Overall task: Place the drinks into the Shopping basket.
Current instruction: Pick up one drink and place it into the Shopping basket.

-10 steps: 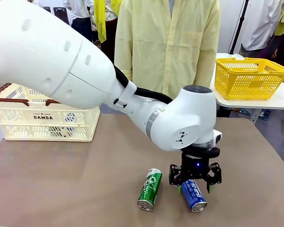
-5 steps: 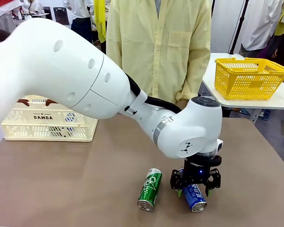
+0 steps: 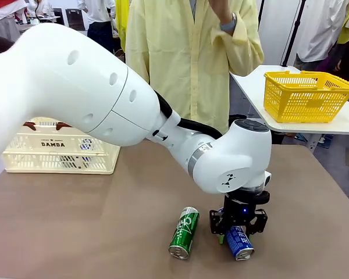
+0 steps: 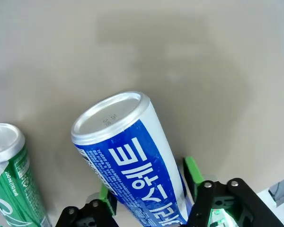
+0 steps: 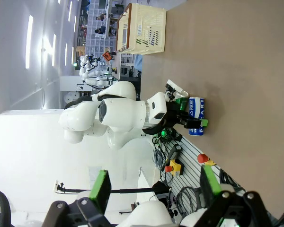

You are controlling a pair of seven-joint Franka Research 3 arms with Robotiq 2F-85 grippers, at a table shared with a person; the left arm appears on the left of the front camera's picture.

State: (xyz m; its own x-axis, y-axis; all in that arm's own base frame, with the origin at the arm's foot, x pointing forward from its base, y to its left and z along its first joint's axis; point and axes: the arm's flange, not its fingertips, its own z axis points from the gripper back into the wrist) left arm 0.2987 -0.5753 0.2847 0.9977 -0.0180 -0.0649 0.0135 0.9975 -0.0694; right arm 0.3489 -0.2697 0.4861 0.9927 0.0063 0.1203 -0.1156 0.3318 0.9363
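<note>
two drinks lie on the bench [image 3: 75, 232], green can [image 3: 184, 232] just beside blue can [image 3: 238, 242], well apart from the shopping basket [image 3: 58, 154]. left end effector [image 3: 238, 229] has drawn its pads [image 4: 193, 172] in against the blue can's sides since a moment ago; cannot tell if it's clamped yet, but a lift looks close. right end effector [image 5: 154, 189] stands apart, empty.

A blue drink can [image 3: 238, 243] [image 4: 137, 165] [image 5: 195, 109] with white lettering is lying on its side on the brown table [image 3: 75, 221], just beside a green can [image 3: 184, 232] [image 4: 14, 184], also lying flat. The cream-white slotted Shopping basket [image 3: 58, 152] [image 5: 144, 26], marked DAMDA, is sitting well apart, far left.
</note>
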